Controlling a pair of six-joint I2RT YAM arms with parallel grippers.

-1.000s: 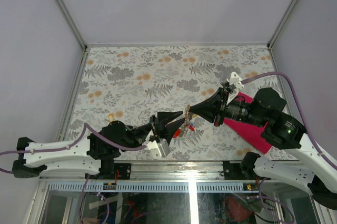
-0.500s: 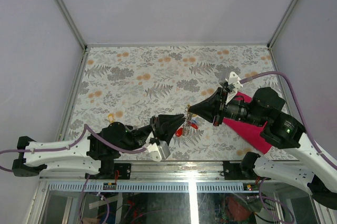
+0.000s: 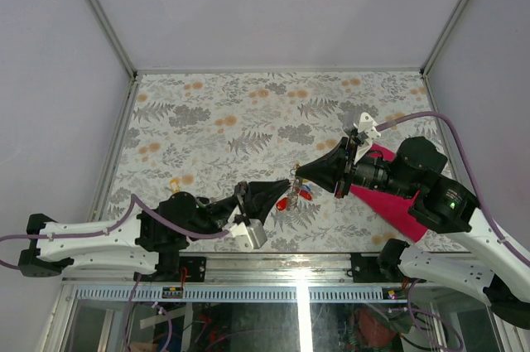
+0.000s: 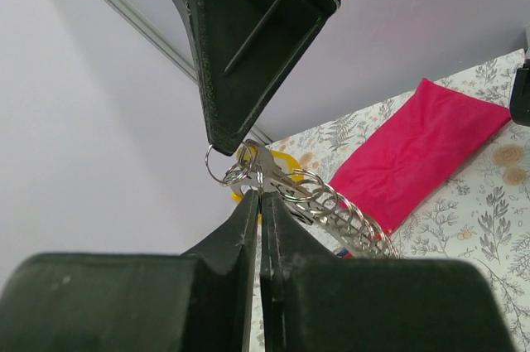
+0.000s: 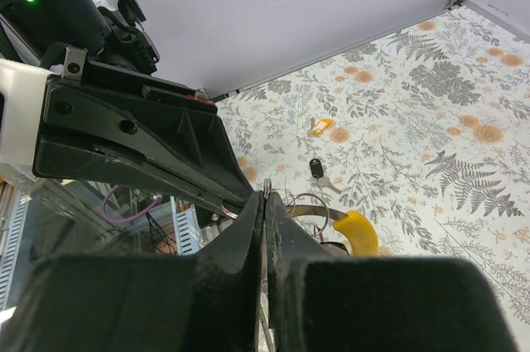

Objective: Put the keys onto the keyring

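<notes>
"So, where is the ring?"

"Up in the air above the floral-patterned worktop, between my two arms. My right tool is clamped on the thin silvery metal keyring. The small loop shows just beside its black tip, and a chain of further silvery rings trails down from it."

"And your other one?"

"My left tool is closed too, fingers pressed together. Its tips sit right up against the cluster of rings, directly under the right tip. A flat silvery blade runs across that spot, but I cannot tell whether it is pinched between the fingers."

"The keys?"

"Small metal keys with coloured plastic heads hang in the bunch below the two tips. Red and blue heads show from above, and a yellow head shows beside my right fingers. Two more lie flat on the worktop, well apart from the bunch: a black-headed key and, beyond it, a small yellow-headed key. The magenta cloth lies under my right arm."
</notes>
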